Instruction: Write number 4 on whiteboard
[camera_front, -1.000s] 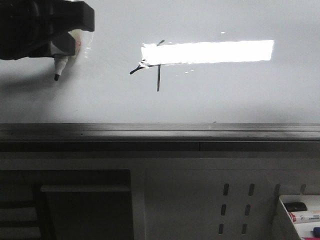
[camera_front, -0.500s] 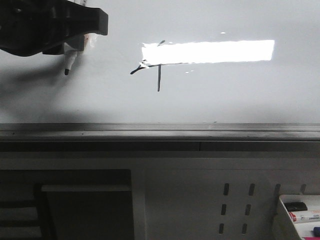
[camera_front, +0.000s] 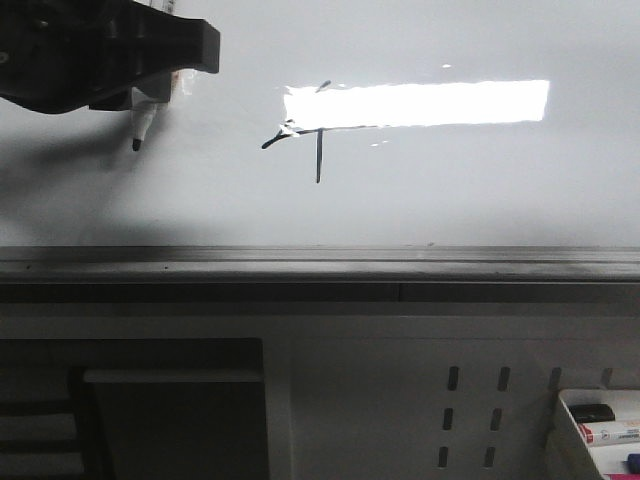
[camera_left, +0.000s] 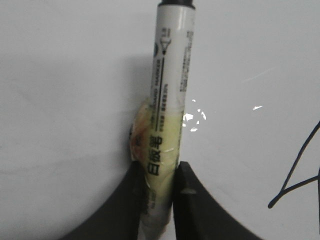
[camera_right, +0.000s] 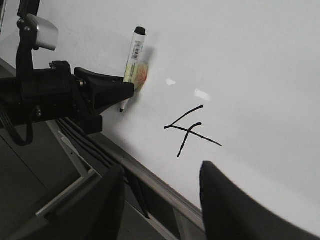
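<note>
Our left gripper (camera_front: 150, 85) is raised at the far left, its two dark fingers (camera_left: 192, 205) closed tight. Our right gripper (camera_right: 160, 200) is apart from it, its jaws spread wide.

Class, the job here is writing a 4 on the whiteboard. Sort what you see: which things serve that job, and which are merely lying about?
Belong to the job:
whiteboard
number 4
marker, clamped in the left pincer

Just lying about:
tray of spare markers below the board, right
right pincer, open, holding nothing
</note>
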